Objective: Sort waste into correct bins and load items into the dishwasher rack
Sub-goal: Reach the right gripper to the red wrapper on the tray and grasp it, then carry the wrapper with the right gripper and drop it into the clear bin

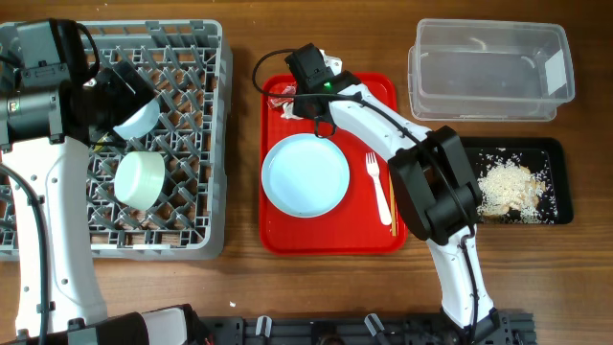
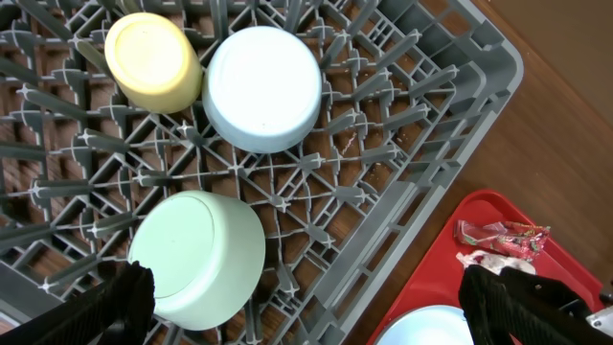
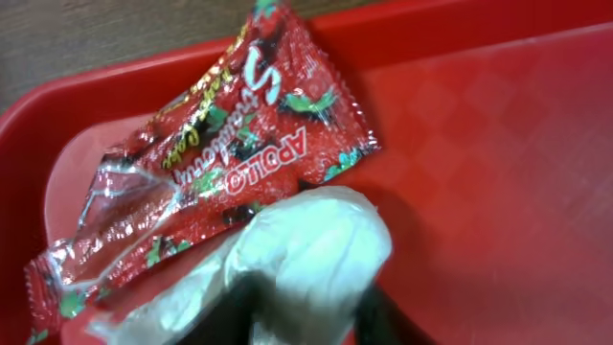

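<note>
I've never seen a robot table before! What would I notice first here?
Probably the bright red tray in the middle, holding a pale-blue plate and a white fork. At its far left corner the right gripper pinches a crumpled white napkin beside a shiny red snack wrapper. On the left, a grey dishwasher rack holds upturned bowls.

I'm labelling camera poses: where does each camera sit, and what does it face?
Overhead: above the table, facing down; left arm and right arm show.
Left wrist: over the dishwasher rack, facing down at yellow cup and bowls; own fingertips at bottom corners.
Right wrist: close over the red tray, facing wrapper and napkin; own fingers flank the napkin.
Shared: all three show the wrapper.
</note>
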Robot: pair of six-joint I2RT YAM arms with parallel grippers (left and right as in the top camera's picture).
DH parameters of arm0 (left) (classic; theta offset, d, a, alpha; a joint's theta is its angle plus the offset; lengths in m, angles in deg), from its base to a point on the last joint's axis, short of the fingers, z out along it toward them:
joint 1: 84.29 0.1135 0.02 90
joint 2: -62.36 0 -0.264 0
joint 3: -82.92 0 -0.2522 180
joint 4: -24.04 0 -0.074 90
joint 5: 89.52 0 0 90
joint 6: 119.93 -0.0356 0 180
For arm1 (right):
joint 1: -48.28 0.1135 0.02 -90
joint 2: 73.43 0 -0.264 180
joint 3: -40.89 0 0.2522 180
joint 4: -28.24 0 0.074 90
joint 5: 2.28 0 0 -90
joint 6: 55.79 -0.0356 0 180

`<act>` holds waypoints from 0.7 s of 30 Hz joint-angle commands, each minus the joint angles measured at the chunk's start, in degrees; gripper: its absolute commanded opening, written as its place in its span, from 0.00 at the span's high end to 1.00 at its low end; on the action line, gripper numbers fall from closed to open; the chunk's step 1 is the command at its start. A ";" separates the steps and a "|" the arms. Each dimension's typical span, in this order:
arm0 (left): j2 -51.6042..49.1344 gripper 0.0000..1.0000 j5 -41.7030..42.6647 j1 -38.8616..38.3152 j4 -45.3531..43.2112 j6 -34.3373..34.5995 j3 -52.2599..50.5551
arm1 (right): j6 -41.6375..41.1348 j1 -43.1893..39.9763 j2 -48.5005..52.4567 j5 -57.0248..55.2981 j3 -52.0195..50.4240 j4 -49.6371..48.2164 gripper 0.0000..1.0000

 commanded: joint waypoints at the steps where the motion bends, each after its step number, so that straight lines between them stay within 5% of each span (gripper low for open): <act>1: -0.17 0.00 -0.57 0.15 -0.02 0.11 0.00 | -0.09 0.20 0.50 -0.59 0.28 0.94 0.96; 12: -0.17 0.00 -0.57 0.15 -0.02 0.11 0.00 | -0.11 -3.19 -17.27 -15.56 1.64 5.97 0.96; 21: -0.17 0.00 -0.57 0.15 -0.02 0.11 -0.02 | -4.61 -18.80 -21.38 -21.07 1.33 5.20 0.94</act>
